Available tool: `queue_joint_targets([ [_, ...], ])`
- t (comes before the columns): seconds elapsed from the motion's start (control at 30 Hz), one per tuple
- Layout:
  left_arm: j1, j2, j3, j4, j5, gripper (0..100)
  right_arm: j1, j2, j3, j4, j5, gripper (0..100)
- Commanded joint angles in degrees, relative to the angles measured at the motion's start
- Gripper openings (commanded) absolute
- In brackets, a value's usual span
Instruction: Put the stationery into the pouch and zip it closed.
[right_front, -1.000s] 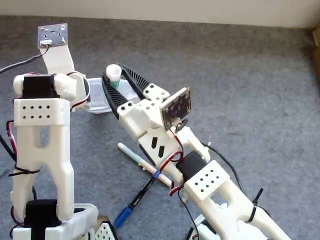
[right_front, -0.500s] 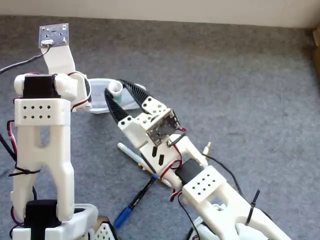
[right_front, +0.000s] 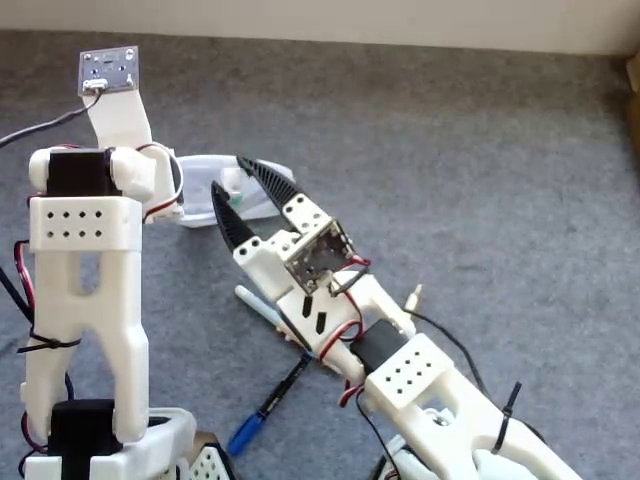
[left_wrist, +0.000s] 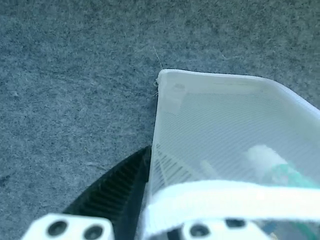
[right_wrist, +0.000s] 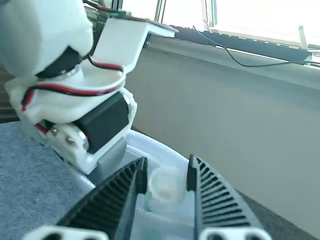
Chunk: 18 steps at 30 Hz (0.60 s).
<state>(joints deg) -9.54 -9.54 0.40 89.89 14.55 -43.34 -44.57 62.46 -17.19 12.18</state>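
A white-capped stick (right_wrist: 164, 185) has just been let go from between the narrowly parted jaws of the right gripper (right_wrist: 166, 164), into the open mesh pouch (left_wrist: 220, 130). The pouch's rim is being pinched by the left gripper (left_wrist: 150, 172). Compared with a second ago, the stick is lower, inside the pouch.

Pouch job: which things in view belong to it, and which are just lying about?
Job:
pouch
tube in the pouch
white pen
blue-capped pen

Lying about:
cable on the sill
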Motion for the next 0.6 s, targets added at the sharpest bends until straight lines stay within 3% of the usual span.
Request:
queue_joint_targets([
  [0.0, 0.3, 0.5, 1.6, -0.9, -0.4, 1, -0.5, -1.6, -0.7, 0.5, 0.4, 12.0],
  [0.3, 0.3, 0.5, 1.5, -0.9, -0.4, 1, -0.5, -1.6, -0.9, 7.2, -1.1, 20.4],
  [0.57, 0.3, 0.5, 1.5, -0.9, -0.4, 1, -0.3, -6.2, -0.9, 8.0, -4.0, 20.2],
])
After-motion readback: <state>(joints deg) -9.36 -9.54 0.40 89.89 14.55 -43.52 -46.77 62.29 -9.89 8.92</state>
